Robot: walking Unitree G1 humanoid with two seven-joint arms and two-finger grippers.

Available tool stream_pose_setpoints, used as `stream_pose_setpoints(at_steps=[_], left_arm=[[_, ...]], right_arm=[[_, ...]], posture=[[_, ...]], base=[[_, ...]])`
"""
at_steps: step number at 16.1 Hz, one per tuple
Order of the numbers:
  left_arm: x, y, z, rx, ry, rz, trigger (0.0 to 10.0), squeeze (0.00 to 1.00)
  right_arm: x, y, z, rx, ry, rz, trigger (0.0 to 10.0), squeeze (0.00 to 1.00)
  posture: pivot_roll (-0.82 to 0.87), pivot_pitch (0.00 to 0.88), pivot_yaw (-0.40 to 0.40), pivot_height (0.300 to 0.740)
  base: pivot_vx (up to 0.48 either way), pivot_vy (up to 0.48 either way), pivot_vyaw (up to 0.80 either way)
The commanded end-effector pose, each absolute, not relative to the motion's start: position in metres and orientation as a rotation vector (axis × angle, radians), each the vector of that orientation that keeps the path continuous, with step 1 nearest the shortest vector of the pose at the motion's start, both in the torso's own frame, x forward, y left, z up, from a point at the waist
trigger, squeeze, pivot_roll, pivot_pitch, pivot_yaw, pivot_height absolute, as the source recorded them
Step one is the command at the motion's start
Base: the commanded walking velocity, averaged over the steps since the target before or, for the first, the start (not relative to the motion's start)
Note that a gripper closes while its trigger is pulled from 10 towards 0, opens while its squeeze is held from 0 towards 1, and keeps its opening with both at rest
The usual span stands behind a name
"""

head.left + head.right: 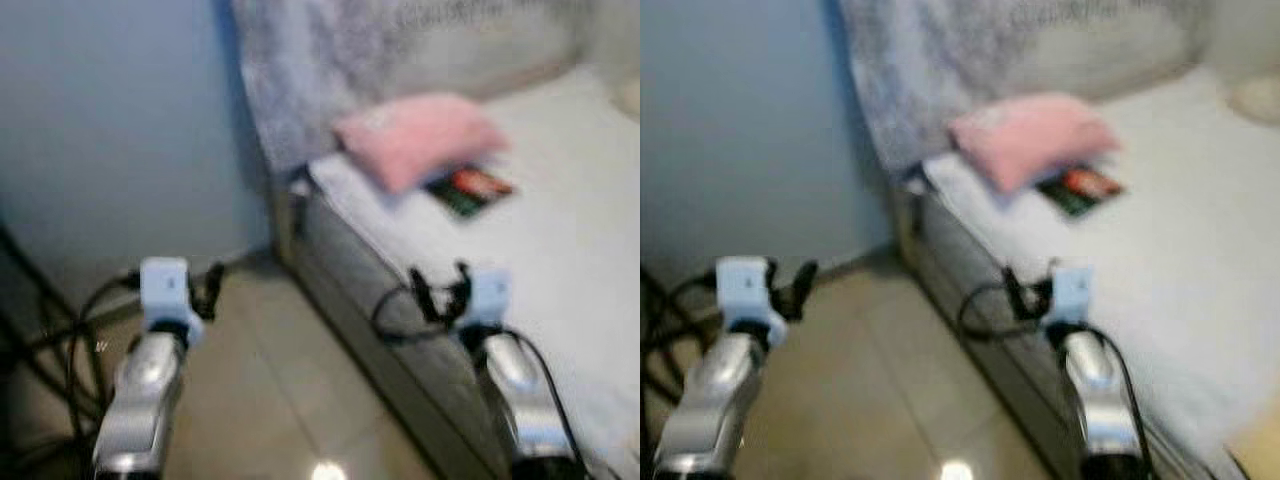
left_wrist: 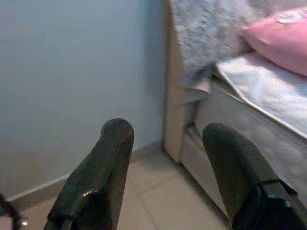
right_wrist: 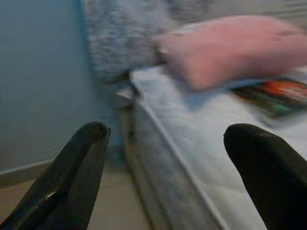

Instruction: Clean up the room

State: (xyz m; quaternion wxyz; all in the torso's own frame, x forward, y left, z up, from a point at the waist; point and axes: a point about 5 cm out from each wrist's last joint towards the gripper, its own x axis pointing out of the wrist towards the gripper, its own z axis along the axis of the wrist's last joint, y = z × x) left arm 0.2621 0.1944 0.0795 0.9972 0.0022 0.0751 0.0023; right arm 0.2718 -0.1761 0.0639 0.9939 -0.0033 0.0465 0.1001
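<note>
One pink pillow (image 1: 420,138), soft and puffy, lies on the bed (image 1: 560,250) near its head end, at about one o'clock in the head views, up against a grey mottled headboard (image 1: 330,60). One flat dark item with red and green print (image 1: 470,190), perhaps a book or packet, sits partly under the pillow's edge at its four o'clock side; blur hides what it is. The bed carries a pale sheet. Two silver arms reach forward, both held low. The left gripper (image 2: 165,158) hangs over the tiled floor (image 1: 260,380) beside the bed's corner, fingers spread apart and empty. The right gripper (image 3: 172,163) hovers at the mattress edge, fingers likewise apart, holding nothing. Dark cables (image 1: 50,350) lie at nine o'clock by the blue wall (image 1: 110,120).
</note>
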Motion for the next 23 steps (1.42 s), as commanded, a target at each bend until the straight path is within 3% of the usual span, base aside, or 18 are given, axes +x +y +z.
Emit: stream_pose_setpoints(at_steps=[1, 10, 19, 23], left_arm=[[0.264, 0.186, 0.08, -0.002, 0.146, -0.012, 10.0, 0.0], [0.266, 0.183, 0.08, -0.001, 0.146, -0.008, 10.0, 0.0], [0.266, 0.186, 0.081, 0.004, 0.147, 0.002, 10.0, 0.0], [0.259, 0.186, 0.078, 0.002, 0.16, -0.014, 10.0, 0.0]], right_arm=[[0.269, -0.189, 0.062, -0.02, 0.105, 0.166, 10.0, 0.0], [0.269, -0.187, 0.06, -0.03, 0.109, 0.166, 10.0, 0.0], [0.262, -0.186, 0.055, -0.024, 0.124, 0.135, 10.0, 0.0], [0.245, -0.19, 0.051, 0.005, 0.142, 0.117, 10.0, 0.0]], posture=[[-0.04, 0.0, 0.015, 0.74], [-0.05, 0.0, 0.019, 0.74], [-0.05, 0.0, 0.027, 0.74], [-0.05, 0.0, 0.018, 0.74]], base=[[0.461, 0.0, 0.61], [0.476, 0.0, 0.6], [0.48, 0.0, 0.0], [0.48, 0.0, 0.0]])
